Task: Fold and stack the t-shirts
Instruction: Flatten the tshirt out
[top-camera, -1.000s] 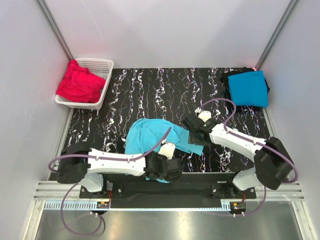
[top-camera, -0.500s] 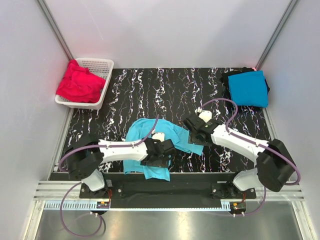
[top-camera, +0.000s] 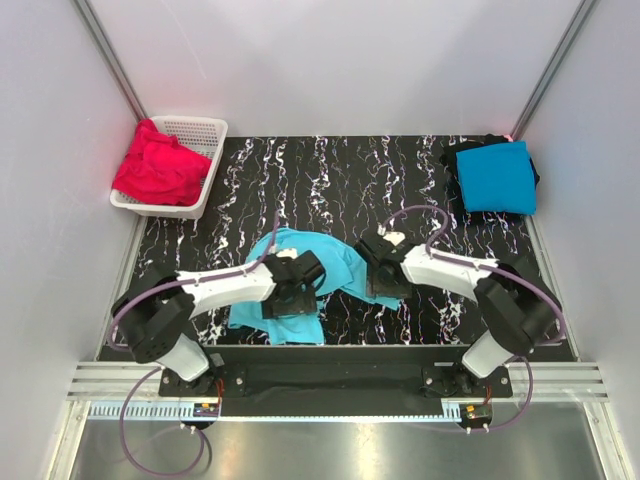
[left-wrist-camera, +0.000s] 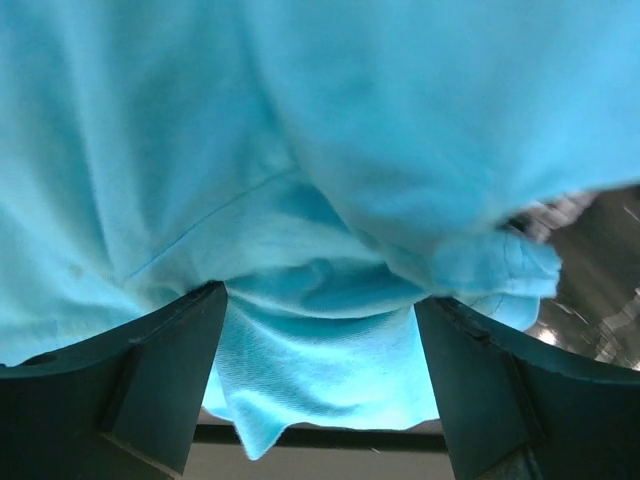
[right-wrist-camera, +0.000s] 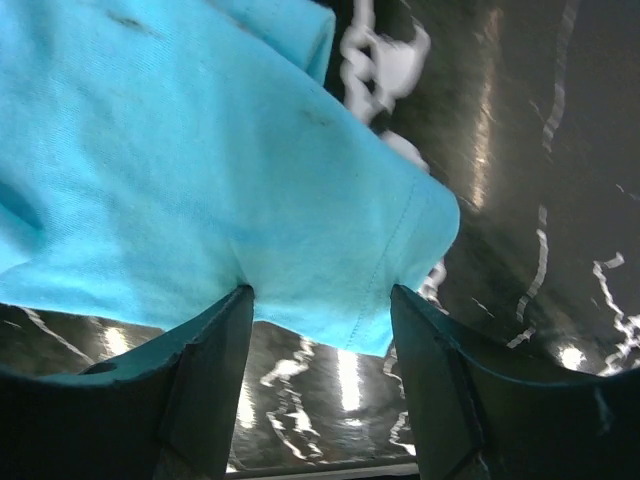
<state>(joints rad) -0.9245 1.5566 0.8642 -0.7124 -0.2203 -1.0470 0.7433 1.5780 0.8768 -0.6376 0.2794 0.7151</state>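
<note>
Basket (top-camera: 203, 131) with red t-shirts (top-camera: 157, 167)

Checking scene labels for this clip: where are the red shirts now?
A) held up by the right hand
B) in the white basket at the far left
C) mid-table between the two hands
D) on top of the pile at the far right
B: the red shirts lie heaped in the white basket, spilling over its left rim. The light turquoise shirt is the one mid-table, and a deeper blue shirt lies at the far right.

L gripper (top-camera: 297, 281) & R gripper (top-camera: 373, 262) over crumpled turquoise shirt (top-camera: 338, 262); red shirts (top-camera: 158, 166) in basket (top-camera: 206, 130).
</note>
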